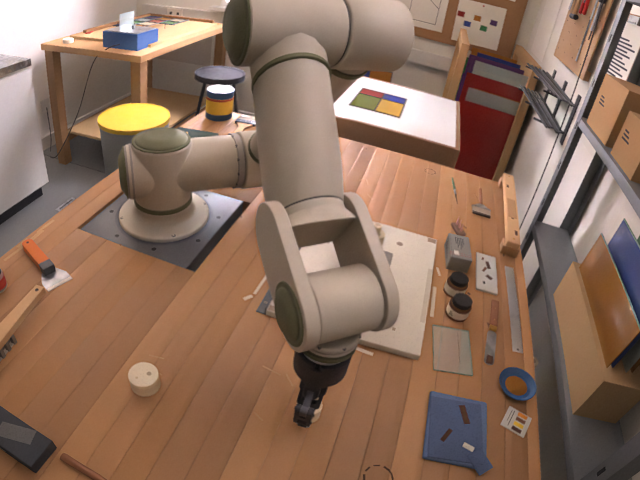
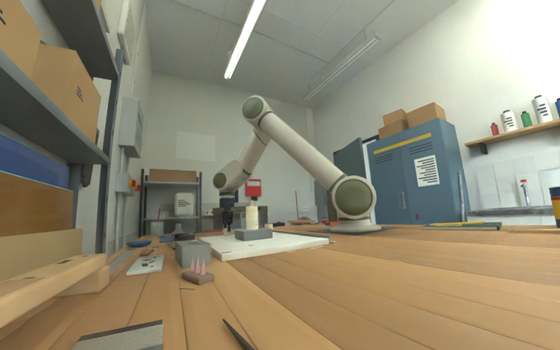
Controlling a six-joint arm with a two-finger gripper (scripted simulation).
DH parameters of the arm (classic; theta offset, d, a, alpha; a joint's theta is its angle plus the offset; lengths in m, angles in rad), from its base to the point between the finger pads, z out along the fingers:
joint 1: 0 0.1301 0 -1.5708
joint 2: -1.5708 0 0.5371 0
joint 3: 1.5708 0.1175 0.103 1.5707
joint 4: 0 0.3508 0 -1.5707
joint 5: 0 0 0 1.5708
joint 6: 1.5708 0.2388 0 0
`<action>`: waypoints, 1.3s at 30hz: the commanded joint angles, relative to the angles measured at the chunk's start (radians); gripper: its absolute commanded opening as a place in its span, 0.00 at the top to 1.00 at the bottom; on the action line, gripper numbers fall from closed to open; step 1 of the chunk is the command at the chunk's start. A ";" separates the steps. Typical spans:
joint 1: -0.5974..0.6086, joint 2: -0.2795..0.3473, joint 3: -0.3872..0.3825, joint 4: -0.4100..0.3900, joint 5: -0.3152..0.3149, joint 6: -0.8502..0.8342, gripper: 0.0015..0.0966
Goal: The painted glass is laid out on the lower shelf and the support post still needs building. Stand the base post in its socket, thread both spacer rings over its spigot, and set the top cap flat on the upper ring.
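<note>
My gripper (image 1: 307, 413) reaches straight down to the bench top in front of the white base plate (image 1: 408, 289), and its fingers stand around a small cream spacer ring (image 1: 316, 412) that lies on the wood. The cream base post (image 2: 252, 215) stands upright in the grey socket block (image 2: 253, 234) on the plate; in the side camera my arm hides it. A cream round top cap (image 1: 144, 378) with two small holes lies on the bench to the left, well apart from the gripper. No second ring shows beyond the plate. The gripper is open and holds nothing.
The light table (image 1: 400, 124) with coloured glass stands beyond the bench. Right of the plate lie a grey block (image 1: 458, 251), two jars (image 1: 458, 294), a glass pane (image 1: 452, 349), a blue mat (image 1: 456, 431) and a blue dish (image 1: 517, 384). A scraper (image 1: 44, 263) lies at the left edge.
</note>
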 commanded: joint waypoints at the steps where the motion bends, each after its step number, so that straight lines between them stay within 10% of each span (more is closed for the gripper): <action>1: 0.000 -0.001 -0.001 0.000 0.000 0.000 0.38; 13: 0.000 -0.001 -0.001 0.000 -0.001 0.000 0.40; 39: 0.000 -0.001 -0.001 0.000 -0.001 0.000 0.93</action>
